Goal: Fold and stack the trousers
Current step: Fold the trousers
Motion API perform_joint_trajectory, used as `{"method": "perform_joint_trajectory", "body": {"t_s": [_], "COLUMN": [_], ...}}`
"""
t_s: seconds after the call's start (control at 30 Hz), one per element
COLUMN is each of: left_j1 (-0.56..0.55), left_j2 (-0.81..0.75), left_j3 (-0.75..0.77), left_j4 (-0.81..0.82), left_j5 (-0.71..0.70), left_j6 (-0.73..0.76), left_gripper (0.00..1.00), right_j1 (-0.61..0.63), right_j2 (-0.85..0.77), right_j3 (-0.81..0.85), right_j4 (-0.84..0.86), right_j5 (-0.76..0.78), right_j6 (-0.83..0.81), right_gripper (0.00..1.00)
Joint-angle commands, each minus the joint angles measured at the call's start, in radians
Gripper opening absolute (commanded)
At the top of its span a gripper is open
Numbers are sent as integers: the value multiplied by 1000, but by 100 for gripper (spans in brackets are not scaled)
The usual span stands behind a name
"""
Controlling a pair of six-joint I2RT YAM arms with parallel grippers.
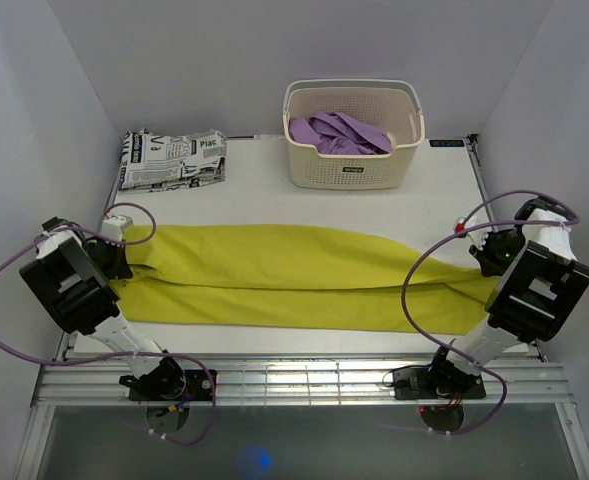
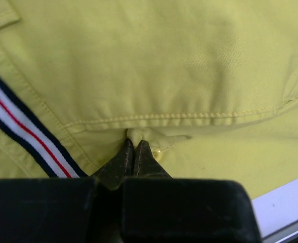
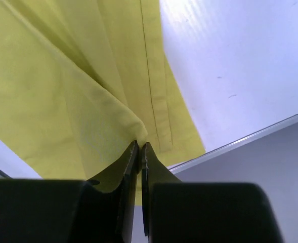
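- Trousers, yellow-green, lie stretched flat across the white table from left to right, the two legs side by side lengthwise.
- Left gripper sits at the left end of the cloth; its jaws are pressed together on a small tuck of fabric just below a stitched pocket seam.
- A navy, white and red striped band runs diagonally along the trousers beside that grip (left wrist view only).
- Right gripper is at the right end, near the table's edge; its jaws are pinched almost together, with a fold of the yellow cloth caught at the tips.
- At the back of the table stands a cream basket holding a purple garment.
- In the far left corner rests a folded newsprint-pattern garment, well apart from the trousers.
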Motion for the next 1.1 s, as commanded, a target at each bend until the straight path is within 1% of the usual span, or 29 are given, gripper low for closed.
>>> {"method": "perform_joint_trajectory", "body": {"t_s": [0.0, 0.03, 0.07, 0.1, 0.17, 0.27, 0.33, 0.37, 0.4, 0.43, 0.47, 0.5, 0.53, 0.57, 0.6, 0.63, 0.67, 0.7, 0.73, 0.77, 0.83, 0.87, 0.97, 1.07], "left_j1": [7, 7, 7, 7, 7, 10, 31, 42, 62, 74, 91, 132, 157, 218, 243, 261, 275, 286, 286, 286, 280, 265, 252, 252], "left_j2": [37, 54, 60, 66, 69, 51, 23, -3, -18, -33, -50, -87, -105, -139, -151, -159, -165, -168, -167, -165, -161, -156, -132, -118], "left_j3": [168, 210, 292, 334, 438, 512, 529, 526, 505, 489, 467, 437, 379, 347, 278, 237, 194, 148, 102, 13, -69, -139, -230, -245], "left_j4": [42, 22, -14, -31, -74, -123, -136, -159, -171, -188, -208, -214, -222, -229, -236, -237, -220, -205, -182, -133, -60, 9, 86, 96], "left_j5": [37, 54, 72, 106, 133, 158, 182, 190, 193, 195, 198, 199, 212, 218, 221, 212, 163, 138, 117, 85, 71, 33, -20, -64], "left_j6": [-125, -134, -145, -149, -157, -140, -125, -87, -65, -35, 26, 54, 91, 164, 206, 249, 284, 324, 331, 338, 306, 293, 292, 309], "left_gripper": [0, 0, 0, 0, 0, 0, 0, 0, 0, 0, 0, 0, 0, 0, 0, 0, 0, 0, 0, 0, 0, 0, 0, 0], "right_j1": [13, 13, 13, 11, 5, -13, -39, -52, -65, -99, -118, -136, -179, -202, -240, -250, -256, -257, -256, -250, -212, -201, -187, -187], "right_j2": [26, 36, 43, 49, 53, 37, 6, -8, -44, -65, -84, -126, -147, -167, -199, -210, -217, -223, -226, -226, -224, -218, -218, -209], "right_j3": [90, 116, 145, 209, 269, 358, 371, 360, 340, 285, 250, 208, 169, 77, 29, -18, -99, -135, -166, -191, -269, -312, -358, -355], "right_j4": [-7, -21, -35, -54, -110, -195, -229, -240, -246, -246, -243, -227, -223, -207, -152, -125, -95, -60, -5, 20, 97, 109, 154, 154], "right_j5": [-13, -18, -21, -25, -37, -62, -70, -70, -70, -67, -59, -50, -29, -18, 7, 22, 34, 41, 39, 32, 42, 60, 74, 76], "right_j6": [46, 46, 48, 46, 28, -7, -56, -79, -126, -157, -190, -252, -294, -329, -375, -395, -404, -402, -392, -383, -340, -319, -303, -287], "right_gripper": [8, 8, 8, 8, 8, 8, 8, 8, 8, 8, 8, 8, 8, 8, 8, 8, 8, 8, 8, 8, 8, 8, 8, 8]}}
